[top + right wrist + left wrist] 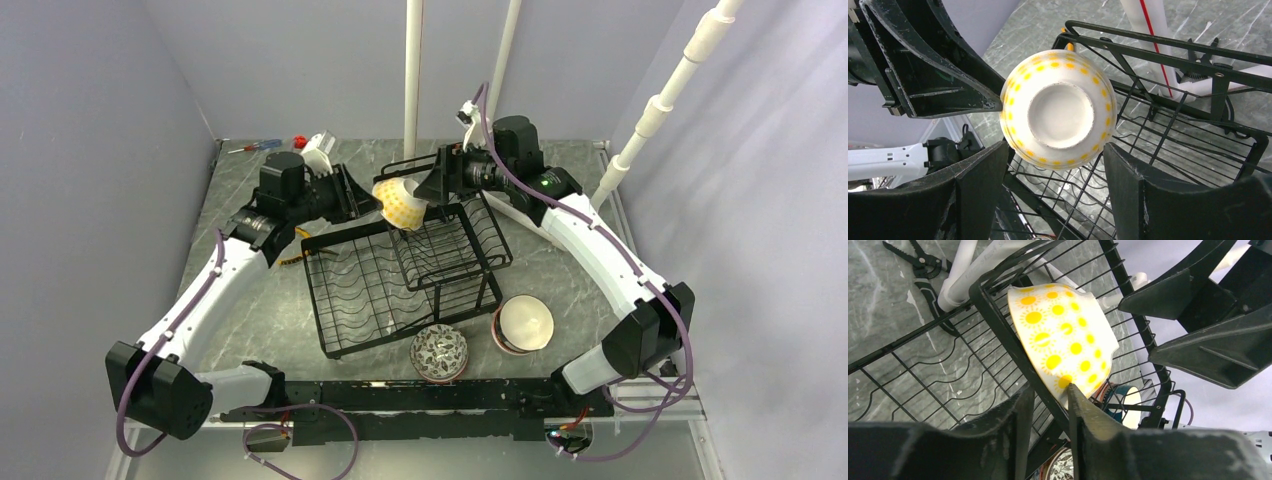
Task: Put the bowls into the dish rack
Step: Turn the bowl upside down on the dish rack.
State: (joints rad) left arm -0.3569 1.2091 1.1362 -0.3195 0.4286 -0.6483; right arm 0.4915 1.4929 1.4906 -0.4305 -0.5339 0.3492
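A yellow dotted bowl (399, 203) is tipped on its side at the left rim of the dish rack's (322, 300) upper basket. My left gripper (366, 203) faces its sun-patterned outside (1063, 335). Its jaws (1050, 392) are drawn in narrowly on the bowl's lower rim, with a rack bar (998, 325) crossing the gap. My right gripper (1055, 150) is open and wide, facing the bowl's white foot (1060, 115) without touching it. Two more bowls stand in front of the rack: a white-inside one (525, 322) and a dark floral one (439, 353).
Two white poles (412, 70) rise just behind the rack. Pliers (923, 265) lie on the marble table behind the rack, and a screwdriver (255, 146) lies at the back left. Grey walls close in on both sides.
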